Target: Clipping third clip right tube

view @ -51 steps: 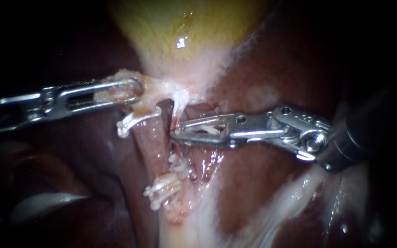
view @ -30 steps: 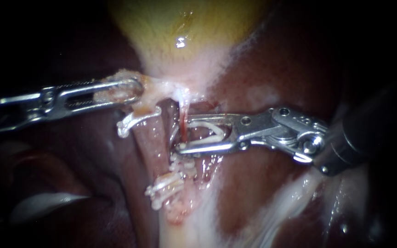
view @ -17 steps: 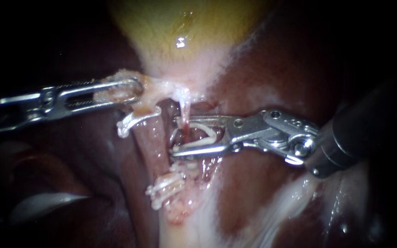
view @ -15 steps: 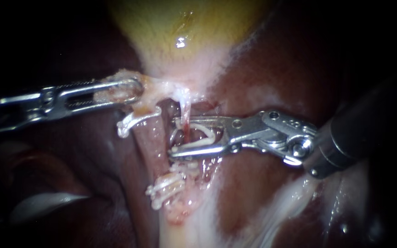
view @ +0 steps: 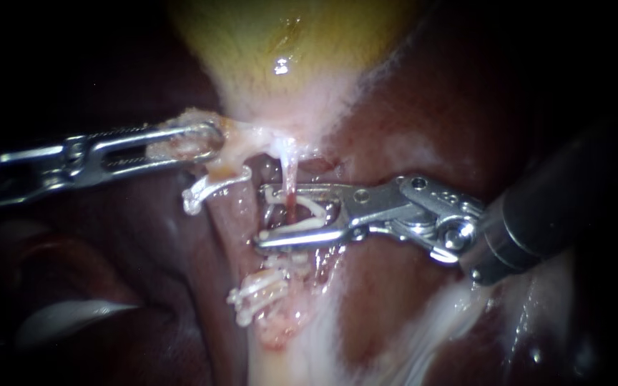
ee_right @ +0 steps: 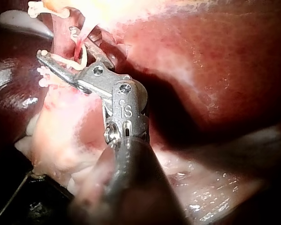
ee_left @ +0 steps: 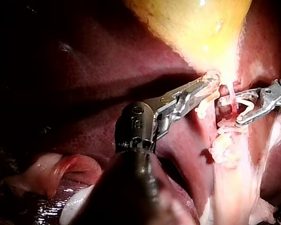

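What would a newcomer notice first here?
The yellow gallbladder fills the top of the endoscope view. Just below it, the right instrument holds an open white clip around a thin red tube. The left instrument comes in from the left and grips pale tissue by the gallbladder's neck.

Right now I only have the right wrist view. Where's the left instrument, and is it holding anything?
Observer: In the endoscope view the left instrument comes in from the left, its jaws shut on pale tissue just below the gallbladder.
Operator: Clear of my jaws?
Observer: Yes. The endoscope view shows a gap between it and the right instrument, whose jaws carry the open clip around the tube.
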Available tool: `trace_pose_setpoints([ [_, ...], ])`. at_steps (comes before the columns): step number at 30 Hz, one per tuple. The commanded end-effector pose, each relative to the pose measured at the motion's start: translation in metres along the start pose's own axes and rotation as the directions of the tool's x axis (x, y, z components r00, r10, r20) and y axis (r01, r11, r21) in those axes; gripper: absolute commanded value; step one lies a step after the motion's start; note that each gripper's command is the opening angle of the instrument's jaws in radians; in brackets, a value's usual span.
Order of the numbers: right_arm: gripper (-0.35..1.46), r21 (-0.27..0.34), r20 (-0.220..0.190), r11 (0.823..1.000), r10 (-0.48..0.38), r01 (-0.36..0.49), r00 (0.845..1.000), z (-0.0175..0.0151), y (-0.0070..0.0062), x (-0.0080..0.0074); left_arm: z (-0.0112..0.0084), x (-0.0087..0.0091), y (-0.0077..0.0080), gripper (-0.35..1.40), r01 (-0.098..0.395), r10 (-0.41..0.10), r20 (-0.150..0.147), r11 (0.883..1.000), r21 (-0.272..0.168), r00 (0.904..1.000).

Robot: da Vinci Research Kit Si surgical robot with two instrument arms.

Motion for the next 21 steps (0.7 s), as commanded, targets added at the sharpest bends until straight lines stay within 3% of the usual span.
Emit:
trace_pose_setpoints([
  [1, 0.50, 0.006, -0.008, 1.000, 0.000, 0.000, 1.000, 0.0000, -0.0002, 0.0002, 0.0000, 0.0000, 0.0000, -0.35, 0.000, 0.000, 0.000, 1.000, 0.000, 1.0000],
  [8, 0.50, 0.046, -0.054, 0.999, 0.024, -0.022, 0.998, 0.0000, -0.0011, 0.0018, 0.0000, 0.0000, 0.0000, -0.35, 0.000, 0.000, 0.000, 1.000, 0.000, 1.0000],
  [21, 0.45, 0.058, -0.054, 0.996, 0.077, -0.074, 0.996, 0.0001, -0.0010, 0.0019, 0.0000, 0.0000, 0.0000, -0.35, 0.000, 0.000, 0.000, 1.000, 0.000, 1.0000],
])
